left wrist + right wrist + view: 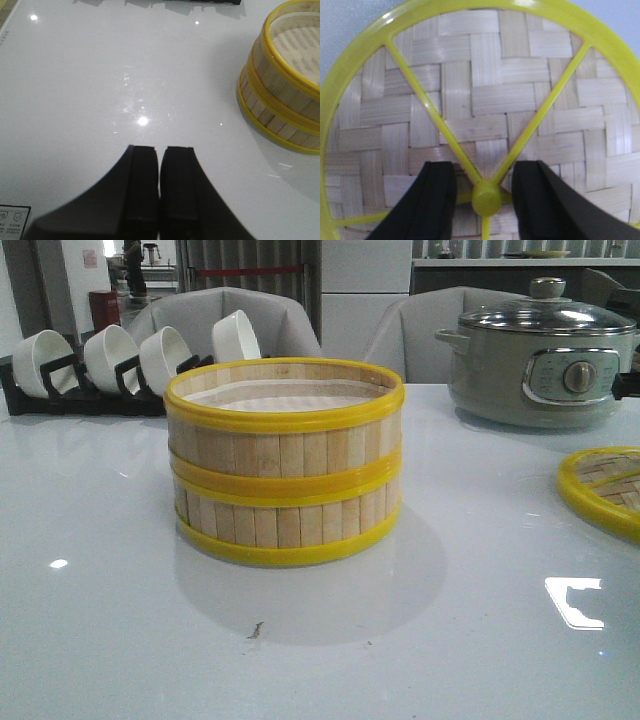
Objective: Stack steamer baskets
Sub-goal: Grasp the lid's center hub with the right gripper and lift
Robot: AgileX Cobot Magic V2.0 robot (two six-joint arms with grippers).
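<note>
Baskets (285, 465) are already sitting stacked left of the lid (606, 488), so capping is seemingly underway: right gripper (485, 195) is straddling its knob (486, 198) open-jawed, needing closure, while left gripper (160, 190) is idling shut.

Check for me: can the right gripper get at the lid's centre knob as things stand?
Probably yes. The right gripper is open, its fingers either side of the lid's yellow knob, with nothing between them. Whether it is low enough to close on it, I cannot tell.
</note>
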